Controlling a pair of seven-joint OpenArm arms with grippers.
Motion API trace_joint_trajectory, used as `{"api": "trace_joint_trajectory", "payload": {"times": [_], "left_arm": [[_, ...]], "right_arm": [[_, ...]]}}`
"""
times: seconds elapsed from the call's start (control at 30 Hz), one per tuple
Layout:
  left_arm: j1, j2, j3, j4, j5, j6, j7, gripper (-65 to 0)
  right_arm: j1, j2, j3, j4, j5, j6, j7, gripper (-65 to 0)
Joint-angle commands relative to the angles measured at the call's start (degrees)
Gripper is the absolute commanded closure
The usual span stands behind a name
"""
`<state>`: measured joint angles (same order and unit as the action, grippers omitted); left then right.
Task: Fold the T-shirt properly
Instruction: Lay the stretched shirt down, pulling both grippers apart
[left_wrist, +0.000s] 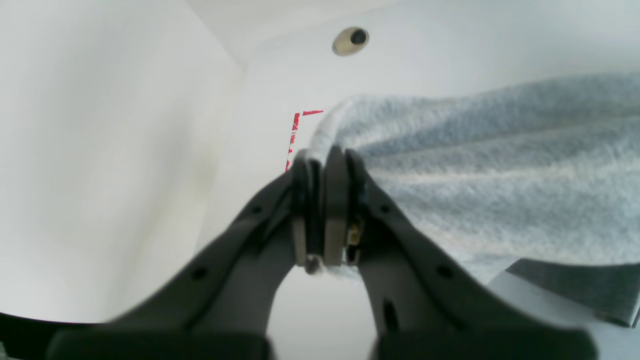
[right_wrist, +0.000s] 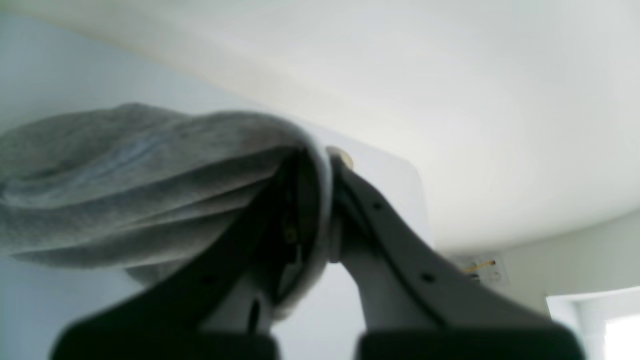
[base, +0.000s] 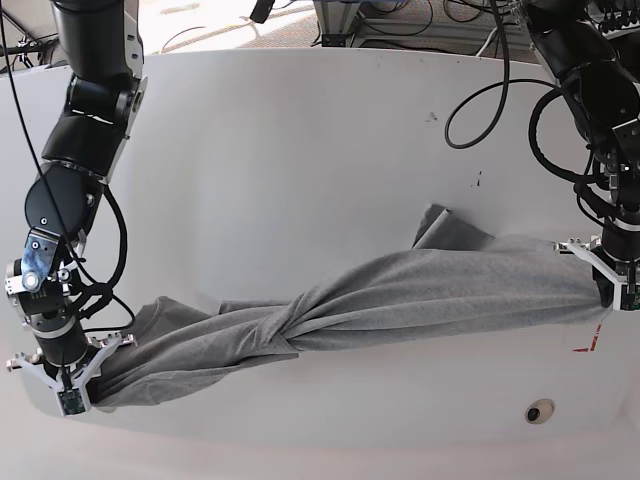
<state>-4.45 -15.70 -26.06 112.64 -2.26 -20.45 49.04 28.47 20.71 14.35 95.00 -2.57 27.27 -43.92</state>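
Note:
The grey T-shirt is stretched across the white table between both arms, twisted like a rope near its middle. On the base view's right, my left gripper is shut on one end of the cloth; its wrist view shows the jaws pinching the T-shirt edge. At the lower left of the base view, my right gripper is shut on the other end. In the right wrist view the fabric wraps over the closed fingers.
A red tape corner mark lies on the table below the left gripper, also seen as a red mark. A round hole fitting sits near the front right edge. Cables hang at the back right.

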Motion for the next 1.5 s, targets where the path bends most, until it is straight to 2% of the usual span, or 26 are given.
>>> {"api": "trace_joint_trajectory", "payload": {"times": [0.0, 0.13, 0.33, 0.6, 0.93, 1.13, 1.27, 1.37, 1.4, 1.47], "left_arm": [[0.4, -0.9, -3.1, 1.5, 0.2, -2.1, 1.0, 0.0], [3.4, -0.7, -6.1, 1.6, 0.2, -5.4, 3.5, 0.0], [11.8, -0.5, -6.6, 1.5, 0.2, -8.5, 3.6, 0.0], [18.6, 0.5, -6.8, 1.3, 0.4, -8.6, 3.6, 0.0], [24.4, -0.2, -7.4, -0.6, 0.5, -9.9, 3.4, 0.0], [25.3, -0.5, -10.1, -3.2, 0.5, -12.7, 3.4, 0.0], [25.1, -0.6, -11.9, -5.5, 0.5, -12.8, 3.4, 0.0], [25.1, -0.6, -12.1, -5.9, 0.5, -12.8, 3.4, 0.0], [25.2, -0.6, -12.0, -5.7, 0.5, -12.8, 3.4, 0.0], [25.2, -0.4, -11.9, -5.7, 0.5, -12.8, 3.4, 0.0]], "right_arm": [[-3.3, 0.0, 2.7, 4.7, -0.1, -0.7, 1.8, 0.0], [-10.6, -3.0, 5.4, 8.2, -0.1, -0.7, 1.8, 0.0], [-21.4, -9.1, 9.3, 12.9, -0.1, -0.7, 1.8, 0.0], [-31.4, -14.0, 12.2, 13.3, -0.2, -0.7, 1.8, 0.0], [-39.7, -15.3, 12.2, 12.7, -0.2, -0.7, 1.8, 0.0], [-43.8, -15.5, 12.2, 12.6, -0.1, -0.5, 1.8, -0.3], [-44.5, -16.0, 12.3, 9.4, -0.2, 2.6, 1.9, -0.6], [-44.3, -16.4, 15.1, 7.1, -0.2, 4.8, 1.9, -1.0], [-44.3, -17.0, 15.2, 7.1, -0.2, 6.4, 1.9, -1.7], [-44.7, -18.0, 15.9, 8.5, -0.2, 9.3, 1.9, -8.9]]}}
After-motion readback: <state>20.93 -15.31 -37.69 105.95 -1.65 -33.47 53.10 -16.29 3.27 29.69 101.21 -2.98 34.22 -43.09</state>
